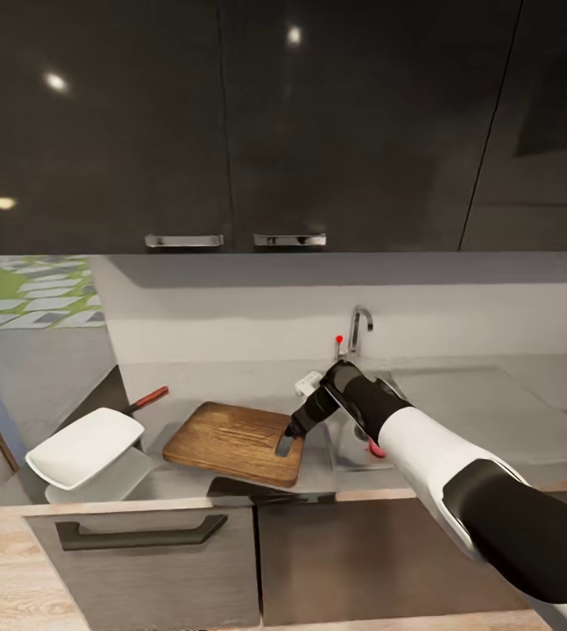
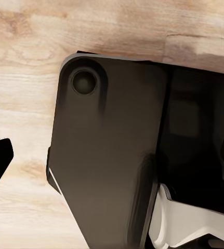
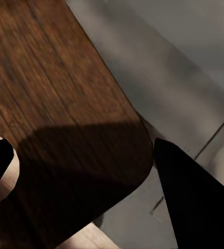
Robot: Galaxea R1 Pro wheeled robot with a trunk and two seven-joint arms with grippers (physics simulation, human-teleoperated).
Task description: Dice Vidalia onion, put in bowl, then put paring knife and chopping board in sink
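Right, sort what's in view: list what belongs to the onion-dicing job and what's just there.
Job things:
onion in the sink
chopping board
paring knife
bowl
sink
countertop
right gripper, at the board's handle end

Just there:
upper cabinets
drawer handle

We are looking down at a glossy black rounded panel [image 2: 109,155] lying over pale wood-grain flooring [image 2: 23,93].

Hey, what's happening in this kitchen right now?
The robot's right gripper is at the handle-hole end of the chopping board, fingers straddling its corner. One end of the board is lifted off the countertop, just left of the sink. The paring knife lies behind the white bowl.
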